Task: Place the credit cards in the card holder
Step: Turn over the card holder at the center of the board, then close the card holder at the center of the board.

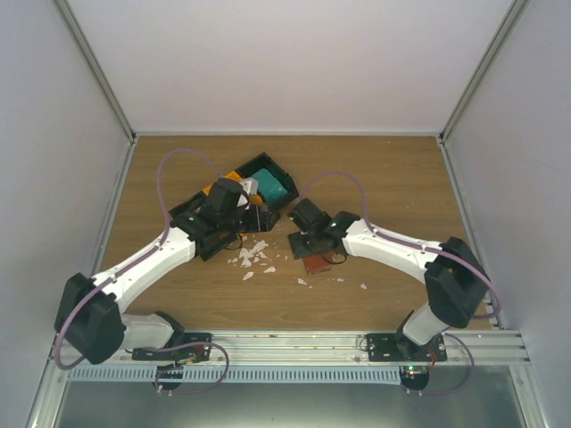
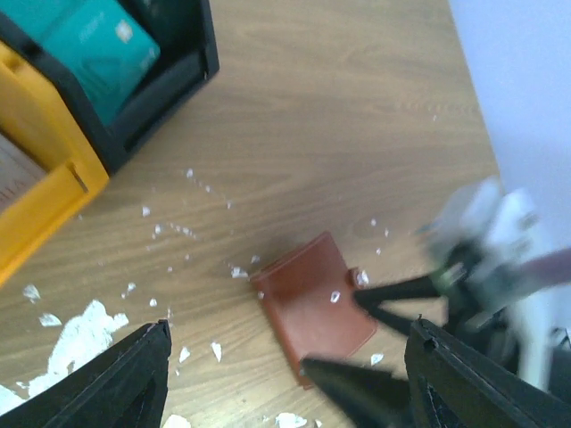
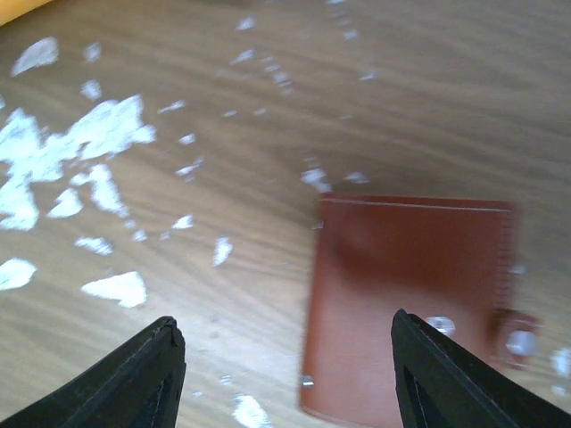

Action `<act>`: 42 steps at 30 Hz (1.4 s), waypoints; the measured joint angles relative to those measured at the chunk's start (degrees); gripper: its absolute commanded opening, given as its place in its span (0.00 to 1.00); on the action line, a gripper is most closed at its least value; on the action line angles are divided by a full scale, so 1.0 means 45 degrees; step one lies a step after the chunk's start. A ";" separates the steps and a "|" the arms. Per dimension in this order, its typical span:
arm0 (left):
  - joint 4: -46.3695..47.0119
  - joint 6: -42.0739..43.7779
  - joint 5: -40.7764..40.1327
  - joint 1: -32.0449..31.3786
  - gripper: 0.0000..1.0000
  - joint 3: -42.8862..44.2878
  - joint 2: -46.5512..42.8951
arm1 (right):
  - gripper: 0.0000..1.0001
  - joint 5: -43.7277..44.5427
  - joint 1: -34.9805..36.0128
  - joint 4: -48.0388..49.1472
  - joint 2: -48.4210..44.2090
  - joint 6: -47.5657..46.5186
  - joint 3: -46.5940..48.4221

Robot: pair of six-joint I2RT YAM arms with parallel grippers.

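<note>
The card holder (image 3: pixel 412 294), a flat brown wallet with a snap tab, lies closed on the wooden table among white scraps. My right gripper (image 3: pixel 285 332) hovers open just above it, its right finger over the wallet and nothing held. From overhead, the right gripper (image 1: pixel 312 242) sits right behind the card holder (image 1: pixel 318 264). A teal credit card (image 2: pixel 94 49) lies in the tray's black compartment. My left gripper (image 2: pixel 290 330) is open and empty near the tray, looking toward the card holder (image 2: pixel 312 303). A pale card edge (image 2: pixel 11 176) shows in the orange compartment.
The black-and-orange tray (image 1: pixel 201 214) stands at the middle left of the table, partly under the left arm. White scraps (image 1: pixel 254 259) litter the wood between tray and wallet. The enclosure's walls bound the table on three sides.
</note>
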 measured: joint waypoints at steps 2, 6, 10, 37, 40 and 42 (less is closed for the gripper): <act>0.0301 -0.0083 0.0461 -0.0044 0.72 -0.0311 0.0432 | 0.64 0.0306 -0.0442 0.0005 -0.0350 -0.0005 -0.0257; 0.0874 -0.0384 0.1151 -0.0539 0.70 -0.0661 0.1681 | 0.63 0.0865 -0.1540 -0.0019 -0.0544 -0.0015 -0.1020; 0.1384 -0.0627 0.1423 -0.1316 0.68 -0.0627 0.3041 | 0.63 0.0850 -0.2482 0.0049 -0.0563 -0.0189 -0.1904; 0.2696 -0.1341 0.1433 -0.2759 0.56 0.0257 0.6863 | 0.38 -0.2142 -0.2613 0.1841 -0.0729 0.0029 -0.3721; 0.2531 -0.1389 0.1209 -0.2846 0.54 0.0607 0.7082 | 0.40 -0.1783 -0.2521 0.1666 -0.0714 0.0233 -0.3657; 0.2263 -0.1379 0.0782 -0.2987 0.50 0.0962 0.7281 | 0.42 -0.1462 -0.2453 0.1428 -0.0656 0.0277 -0.3507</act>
